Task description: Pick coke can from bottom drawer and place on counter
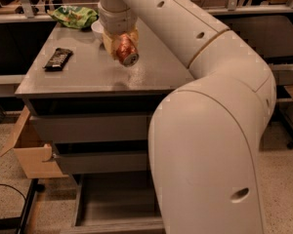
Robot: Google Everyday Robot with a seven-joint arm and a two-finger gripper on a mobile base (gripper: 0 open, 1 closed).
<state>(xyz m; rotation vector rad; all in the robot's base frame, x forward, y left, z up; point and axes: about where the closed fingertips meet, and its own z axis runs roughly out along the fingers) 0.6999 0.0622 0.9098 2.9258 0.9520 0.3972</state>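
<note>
Clearly the placing step is in hand: the claw hangs over the middle of the worktop, its pale fingers closed around the coke can, which sits tilted in the grip with one silver end turned down toward the camera. The can looks to be held just above the grey surface rather than resting on it, though I cannot be sure. Below, the bottom drawer stands pulled out. A dark candy bar lies well to the can's left, with a white bowl and a green bag behind. The next move, I judge, calls for lowering the can onto the surface beneath it, righting it so it will not roll, then opening the fingers and lifting away.
</note>
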